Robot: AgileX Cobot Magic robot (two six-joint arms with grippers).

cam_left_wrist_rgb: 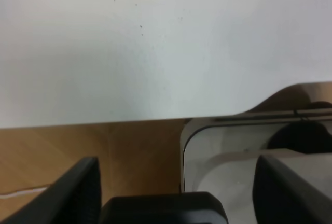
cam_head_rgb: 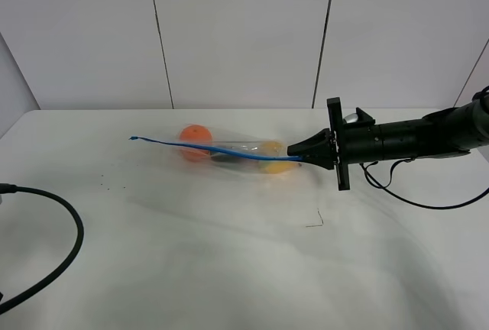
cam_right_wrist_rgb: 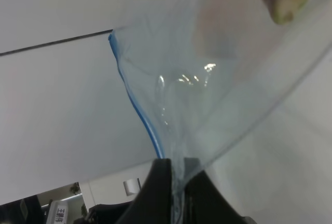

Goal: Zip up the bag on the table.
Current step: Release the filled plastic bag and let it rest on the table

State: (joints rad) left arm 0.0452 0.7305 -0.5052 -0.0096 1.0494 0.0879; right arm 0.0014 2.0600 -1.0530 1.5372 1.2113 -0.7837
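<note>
We see the clear, crinkly plastic zip bag point(cam_head_rgb: 237, 153) lying a little toward 12 o'clock from the middle of the large white matte table point(cam_head_rgb: 153, 261). Its long axis runs almost 9 to 3 o'clock. The bag's blue zipper strip point(cam_head_rgb: 214, 149) runs its full length, the free tip pointing to 9 o'clock and angled slightly toward 10. Through the plastic show a round orange point(cam_head_rgb: 195, 134) toward the 9 o'clock end and a yellow pear point(cam_head_rgb: 276, 166) toward the 3 o'clock end. The black right gripper point(cam_head_rgb: 296, 151), reaching in from 3 o'clock, is pinched tight on the bag's zipper end. The left gripper point(cam_left_wrist_rgb: 179, 182) hangs over the table's edge, its fingers spread wide apart.
</note>
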